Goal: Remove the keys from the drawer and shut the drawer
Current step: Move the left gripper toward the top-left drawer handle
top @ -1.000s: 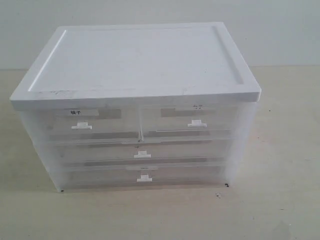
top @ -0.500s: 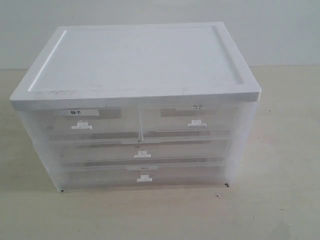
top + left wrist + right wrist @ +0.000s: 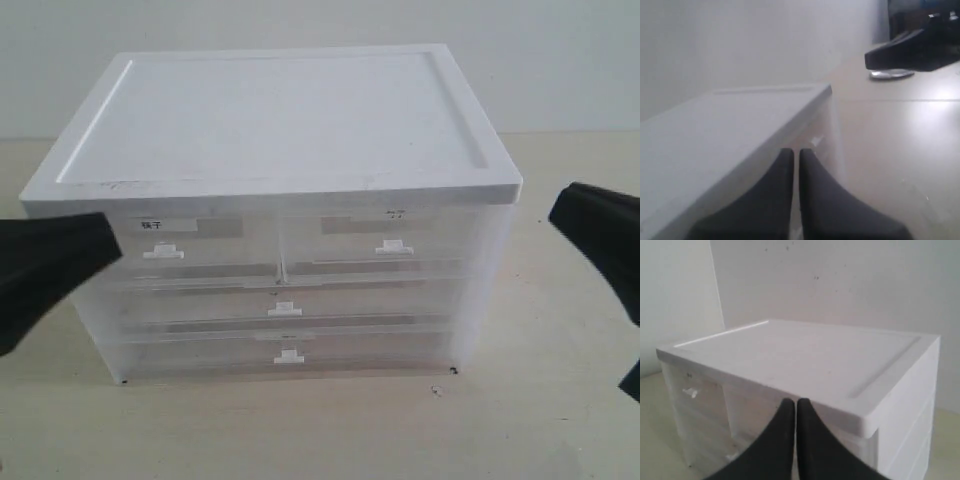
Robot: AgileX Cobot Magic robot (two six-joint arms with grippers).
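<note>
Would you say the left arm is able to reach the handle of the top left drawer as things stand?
Probably yes. In the exterior view the left gripper hangs beside the white handle of the top left drawer, with nothing seen between them. Its jaws are shut, so they would need to open first.

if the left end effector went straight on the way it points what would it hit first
Most likely the drawer cabinet: the left end effector points at the upper part of its front. Depth is unclear.
</note>
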